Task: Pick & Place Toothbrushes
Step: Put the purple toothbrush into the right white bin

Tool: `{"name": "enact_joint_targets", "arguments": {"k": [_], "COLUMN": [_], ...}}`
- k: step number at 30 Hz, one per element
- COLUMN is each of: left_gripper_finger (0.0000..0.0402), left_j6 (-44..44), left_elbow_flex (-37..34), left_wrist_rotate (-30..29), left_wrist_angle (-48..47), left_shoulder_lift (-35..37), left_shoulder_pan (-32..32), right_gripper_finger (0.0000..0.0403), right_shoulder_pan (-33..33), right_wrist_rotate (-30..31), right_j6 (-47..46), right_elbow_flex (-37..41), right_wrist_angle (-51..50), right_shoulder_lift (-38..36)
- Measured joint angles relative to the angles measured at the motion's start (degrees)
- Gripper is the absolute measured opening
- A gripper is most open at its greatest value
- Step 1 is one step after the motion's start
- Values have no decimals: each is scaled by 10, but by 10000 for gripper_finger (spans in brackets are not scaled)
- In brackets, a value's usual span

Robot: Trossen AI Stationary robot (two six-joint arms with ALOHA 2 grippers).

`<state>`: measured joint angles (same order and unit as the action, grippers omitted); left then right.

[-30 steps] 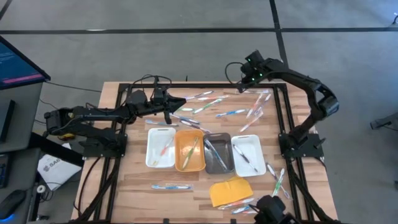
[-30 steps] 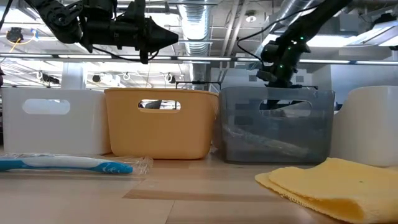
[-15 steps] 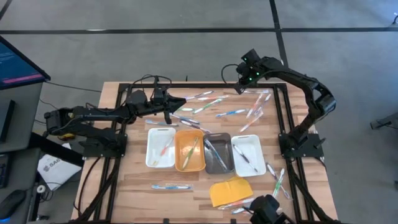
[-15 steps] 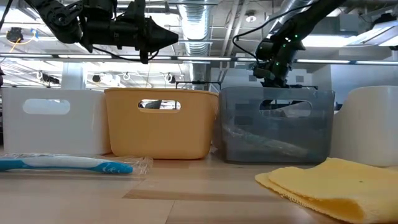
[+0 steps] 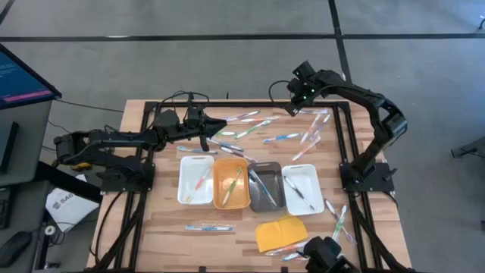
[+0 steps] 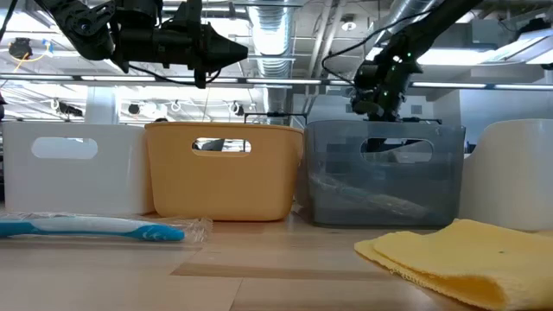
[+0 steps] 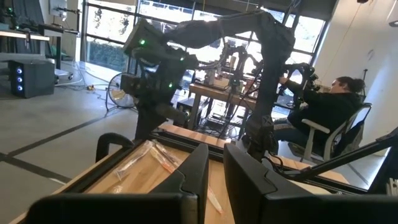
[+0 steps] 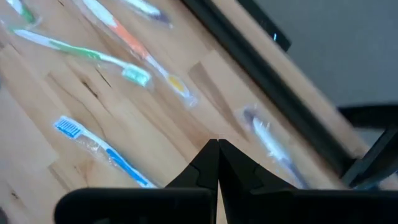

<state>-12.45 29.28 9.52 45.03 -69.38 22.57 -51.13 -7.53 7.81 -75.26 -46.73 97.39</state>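
Four rectangular plastic trays in a row on the wooden slatted table (image 5: 167, 227): white tray (image 5: 196, 180), orange tray (image 5: 231, 183), grey tray (image 5: 265, 186), second white tray (image 5: 303, 184). Taking the orange tray as landmark: many thin wrapped toothbrushes (image 5: 274, 127) scattered on the far side of it, more lying near the table's right edge beyond the second white tray, one blue-and-white toothbrush (image 5: 208, 227) on the near side, one stick inside each tray. Yellow cloth-like pad (image 5: 281, 231) near the front, to the right of the orange tray.

Left gripper (image 5: 203, 142) raised just beyond the orange tray's far left corner, fingers (image 7: 202, 168) drawn narrow with a slim gap, nothing between them. Right gripper (image 5: 291, 107) hovering over the scattered toothbrushes, well beyond and right of the orange tray, fingers (image 8: 208, 163) pressed together, empty. A seated person in the room behind.
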Motion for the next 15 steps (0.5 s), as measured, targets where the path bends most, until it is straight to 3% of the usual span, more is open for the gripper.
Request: {"name": "enact_joint_targets", "arguments": {"k": [6, 15], "left_gripper_finger": [44, 44], "left_j6": [-3, 0], "left_elbow_flex": [0, 0], "left_wrist_rotate": [0, 0], "left_wrist_angle": [1, 0], "left_shoulder_lift": [0, 0], "left_shoulder_pan": [0, 0], "right_gripper_finger": [23, 100], "right_shoulder_pan": [-19, -43], "right_wrist_rotate": [57, 62], "right_j6": [2, 37], "right_elbow_flex": [0, 0], "right_wrist_angle": [-39, -28], "right_shoulder_lift": [54, 66]}}
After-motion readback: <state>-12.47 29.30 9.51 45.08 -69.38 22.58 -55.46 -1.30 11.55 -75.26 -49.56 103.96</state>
